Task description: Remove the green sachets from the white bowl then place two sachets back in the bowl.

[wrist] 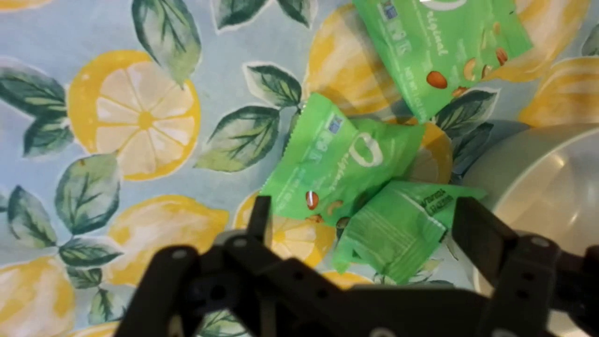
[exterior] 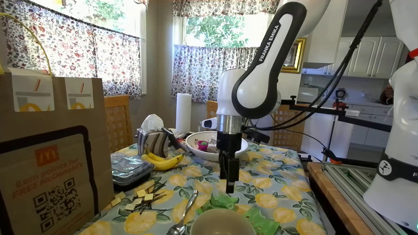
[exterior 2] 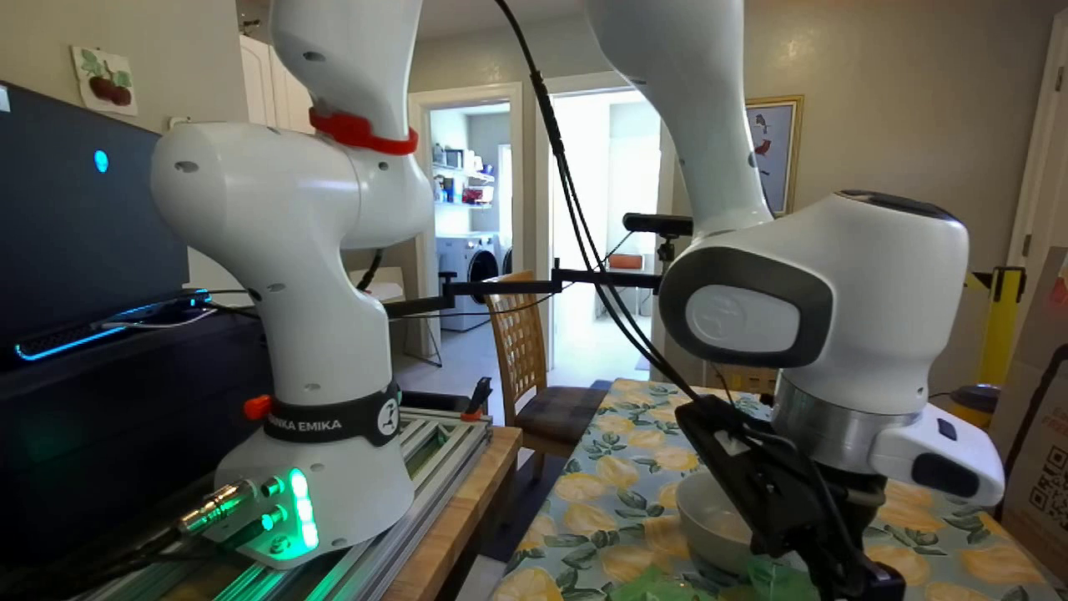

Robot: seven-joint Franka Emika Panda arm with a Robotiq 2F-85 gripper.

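Wrist view shows the gripper [wrist: 362, 220] spread wide, its fingers well apart and nothing gripped. Three green sachets [wrist: 346, 154] lie on the lemon-print cloth [wrist: 220, 61]; the lowest in that view shows between the fingers as seen from above, partly lapping the middle one. Two have printed nuts showing, while the lowest bears a stamped date. Just beside them the white bowl [wrist: 505, 161] stands upright (whether the nearest sachet touches it, I cannot tell). In both exterior views, too, green sachets show close by the white bowl's outer side. In an exterior view the gripper hangs above them, and a silver utensil [exterior: 186, 209] lies near the white bowl. Farther along are bananas [exterior: 163, 162], a tissue box [exterior: 152, 142] and a patterned bowl [exterior: 200, 154] holding a pink cup [exterior: 201, 146].
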